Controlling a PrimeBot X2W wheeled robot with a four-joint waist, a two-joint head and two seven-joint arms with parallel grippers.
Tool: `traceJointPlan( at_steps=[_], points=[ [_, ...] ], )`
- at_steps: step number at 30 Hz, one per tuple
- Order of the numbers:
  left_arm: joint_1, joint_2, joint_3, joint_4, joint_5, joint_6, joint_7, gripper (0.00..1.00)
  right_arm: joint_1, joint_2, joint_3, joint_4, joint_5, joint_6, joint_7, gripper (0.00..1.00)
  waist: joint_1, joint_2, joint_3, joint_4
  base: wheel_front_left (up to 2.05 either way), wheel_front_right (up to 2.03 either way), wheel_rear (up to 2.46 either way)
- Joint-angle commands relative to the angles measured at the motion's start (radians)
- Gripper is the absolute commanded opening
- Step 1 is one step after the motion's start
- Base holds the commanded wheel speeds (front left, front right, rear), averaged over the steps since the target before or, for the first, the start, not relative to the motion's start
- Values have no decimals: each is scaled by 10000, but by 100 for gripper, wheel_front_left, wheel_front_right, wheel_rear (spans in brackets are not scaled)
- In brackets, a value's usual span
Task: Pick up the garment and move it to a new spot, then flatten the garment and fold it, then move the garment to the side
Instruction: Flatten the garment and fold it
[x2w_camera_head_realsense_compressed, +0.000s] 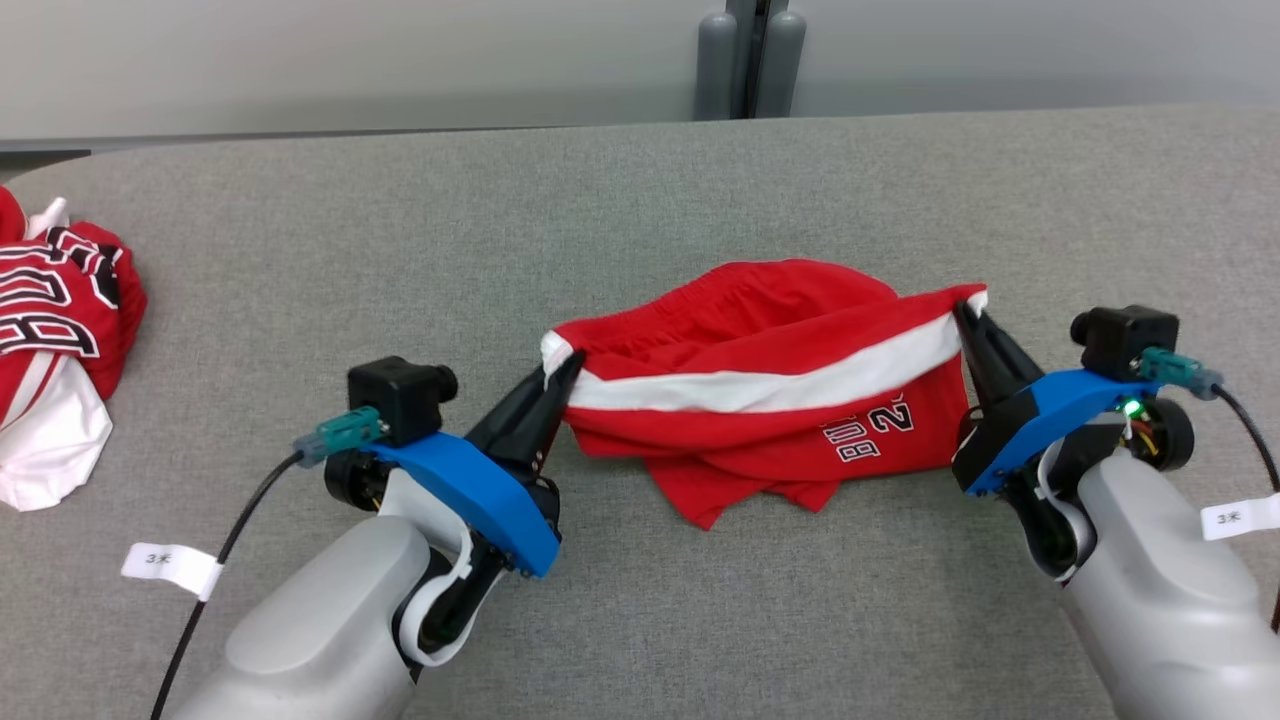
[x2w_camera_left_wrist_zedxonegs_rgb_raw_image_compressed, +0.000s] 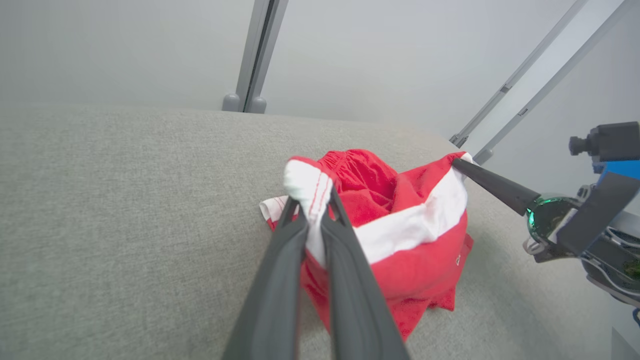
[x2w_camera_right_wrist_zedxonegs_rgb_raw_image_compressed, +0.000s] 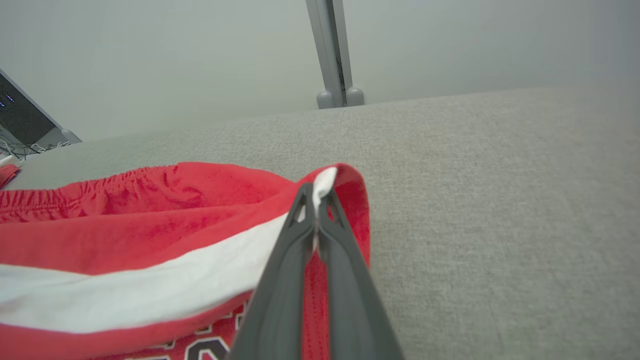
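The garment (x2w_camera_head_realsense_compressed: 760, 390) is a pair of red shorts with a white stripe and white-edged black lettering, lying rumpled at the middle of the grey table (x2w_camera_head_realsense_compressed: 640, 200). My left gripper (x2w_camera_head_realsense_compressed: 568, 366) is shut on the white-striped corner at the garment's left end. My right gripper (x2w_camera_head_realsense_compressed: 968, 308) is shut on the opposite corner. The striped edge runs stretched between them. In the left wrist view the gripper (x2w_camera_left_wrist_zedxonegs_rgb_raw_image_compressed: 311, 204) pinches white cloth of the garment (x2w_camera_left_wrist_zedxonegs_rgb_raw_image_compressed: 415, 250), and the right gripper (x2w_camera_left_wrist_zedxonegs_rgb_raw_image_compressed: 457, 162) holds its far corner. In the right wrist view the gripper (x2w_camera_right_wrist_zedxonegs_rgb_raw_image_compressed: 316, 192) clamps the hem of the garment (x2w_camera_right_wrist_zedxonegs_rgb_raw_image_compressed: 150, 240).
Another red and white piece of clothing (x2w_camera_head_realsense_compressed: 55, 340) lies bunched at the table's left edge. A grey post (x2w_camera_head_realsense_compressed: 750, 60) stands behind the table's far edge. A dark slanted panel with cables (x2w_camera_right_wrist_zedxonegs_rgb_raw_image_compressed: 22, 120) sits off the table's far left in the right wrist view.
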Motion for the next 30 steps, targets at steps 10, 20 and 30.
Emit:
traceJointPlan(
  at_steps=[10, 20, 30],
  points=[
    [203, 494, 1636, -1960, -444, 688, -637, 0, 420, -815, -36, -3110, 238, 1, -255, 0, 0, 0, -1009, -353, 0, 0, 0],
    [-375, 1979, 2936, -5868, -64, 2370, -211, 0, 1602, -1018, -1444, -8187, -370, 1, 1371, 0, 0, 0, -2008, -525, 0, 0, 0],
    [-1199, 2989, 3067, -7301, -119, 3181, 1498, 0, 2184, -225, -2821, -11058, -1369, 1, 3614, 0, 0, 0, -1279, -460, 0, 0, 0]
  ],
)
